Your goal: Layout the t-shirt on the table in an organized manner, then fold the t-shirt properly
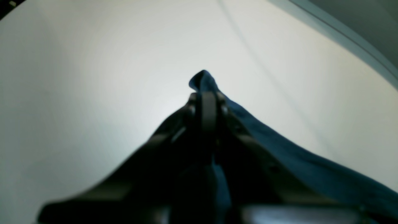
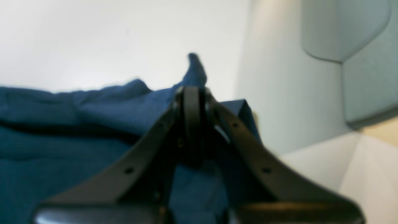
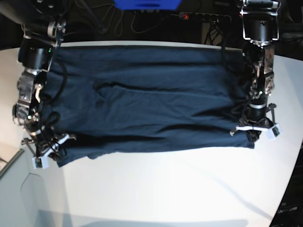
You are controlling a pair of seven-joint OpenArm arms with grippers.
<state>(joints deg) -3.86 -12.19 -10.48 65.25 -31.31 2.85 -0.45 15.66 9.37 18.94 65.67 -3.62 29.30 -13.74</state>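
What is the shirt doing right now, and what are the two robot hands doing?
t-shirt: spread wide on the table, a bit wrinkled, both near corners pinched.
left hand: shut on the t-shirt's corner.
right hand: shut on the t-shirt's other corner.

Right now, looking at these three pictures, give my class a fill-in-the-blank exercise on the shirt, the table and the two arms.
1. The t-shirt spread on the table is dark navy ____.
2. The left gripper has its jaws ____ on a pinch of the cloth.
3. In the base view the right gripper holds the shirt at that picture's lower ____ corner.
4. The tabletop is ____ in colour.

Missing words: blue; shut; left; white
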